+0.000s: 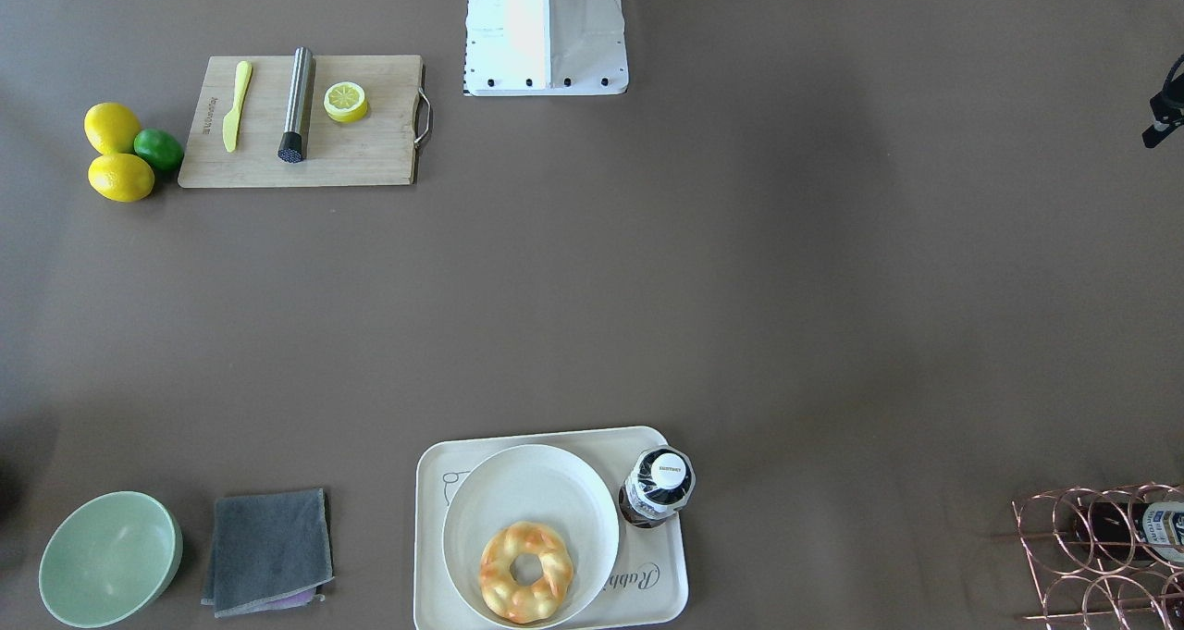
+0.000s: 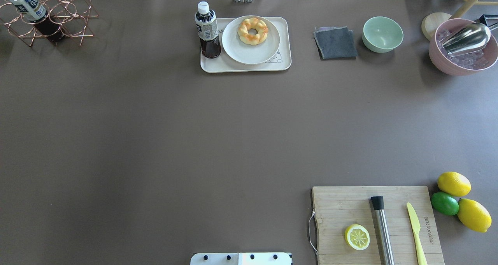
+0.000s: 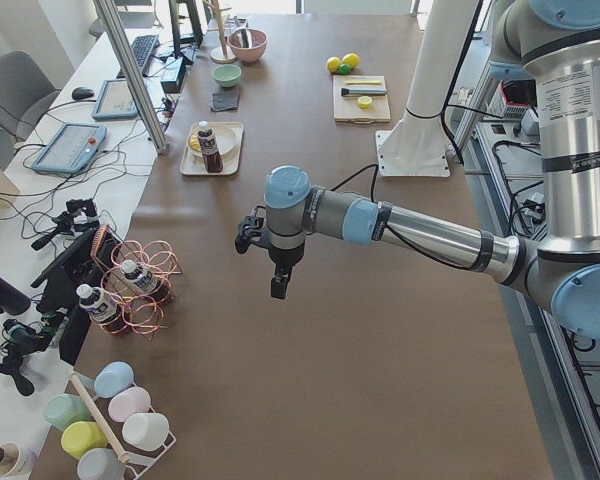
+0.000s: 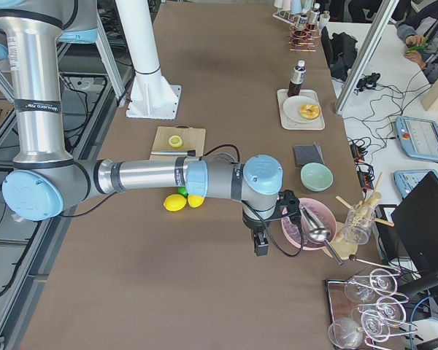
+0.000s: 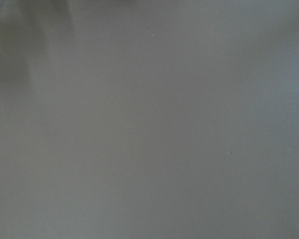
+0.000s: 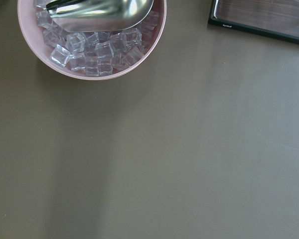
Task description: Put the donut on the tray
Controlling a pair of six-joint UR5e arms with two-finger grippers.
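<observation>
The donut (image 1: 526, 572) is a golden braided ring lying in a round white dish (image 1: 527, 491) that stands on the cream rabbit tray (image 1: 661, 593). In the overhead view the donut (image 2: 253, 30) and the tray (image 2: 218, 64) are at the far middle of the table. Neither gripper shows in the overhead or front view. The left gripper (image 3: 278, 288) hangs above bare table at the left end, far from the tray. The right gripper (image 4: 261, 248) hangs near the pink ice bowl (image 4: 306, 222). I cannot tell whether either is open or shut.
A dark drink bottle (image 2: 207, 29) stands on the tray's left side. A grey cloth (image 2: 335, 43) and a green bowl (image 2: 383, 34) lie to its right. A cutting board (image 2: 342, 206) holds a lemon half, a metal rod and a knife. A copper rack (image 2: 58, 20) is at the far left.
</observation>
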